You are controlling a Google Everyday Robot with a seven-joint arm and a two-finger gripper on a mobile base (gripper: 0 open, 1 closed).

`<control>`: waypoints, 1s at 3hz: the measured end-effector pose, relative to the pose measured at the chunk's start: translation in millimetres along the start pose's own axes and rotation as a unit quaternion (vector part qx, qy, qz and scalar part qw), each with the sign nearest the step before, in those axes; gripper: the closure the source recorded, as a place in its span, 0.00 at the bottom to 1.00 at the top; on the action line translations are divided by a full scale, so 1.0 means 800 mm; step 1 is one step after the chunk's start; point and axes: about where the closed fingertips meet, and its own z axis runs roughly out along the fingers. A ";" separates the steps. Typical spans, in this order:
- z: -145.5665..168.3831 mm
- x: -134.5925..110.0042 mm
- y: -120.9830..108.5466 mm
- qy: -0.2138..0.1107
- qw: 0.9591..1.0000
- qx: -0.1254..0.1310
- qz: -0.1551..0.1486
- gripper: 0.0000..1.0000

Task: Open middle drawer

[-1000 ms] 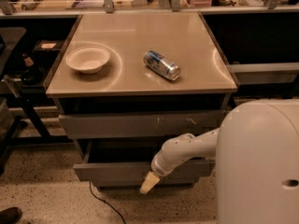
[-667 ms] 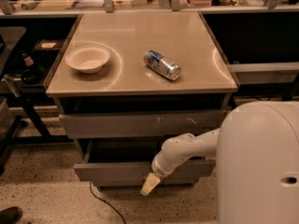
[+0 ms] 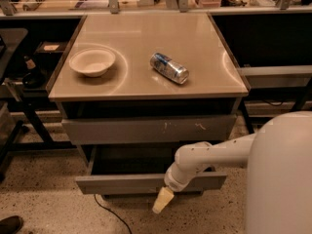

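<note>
Pincer [image 3: 162,200] hangs at the pulled-out middle drawer [image 3: 122,184], seemingly touching.

grey middle drawer [image 3: 122,184], cream claw [image 3: 162,201] just below its front, white bowl [image 3: 92,61], blue-silver can [image 3: 169,68]

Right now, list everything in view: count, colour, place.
bowl: one, cream, left on the cabinet top.
can: one, silver-blue, on its side, centre of the top.
cabinet top: one, beige.
scratched drawer front: one, grey, under the top.
middle drawer: one, grey, pulled out, lowest in view.
cable: one, black, on the floor.
arm: one, white, reaching from the right.
claw: one, cream, just below the middle drawer's front.
</note>
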 end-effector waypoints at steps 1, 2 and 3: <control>-0.009 0.008 0.012 0.004 1.000 -0.009 0.006 0.00; -0.040 0.037 0.053 0.015 0.999 -0.024 0.018 0.00; -0.045 0.044 0.059 0.018 0.999 -0.024 0.018 0.00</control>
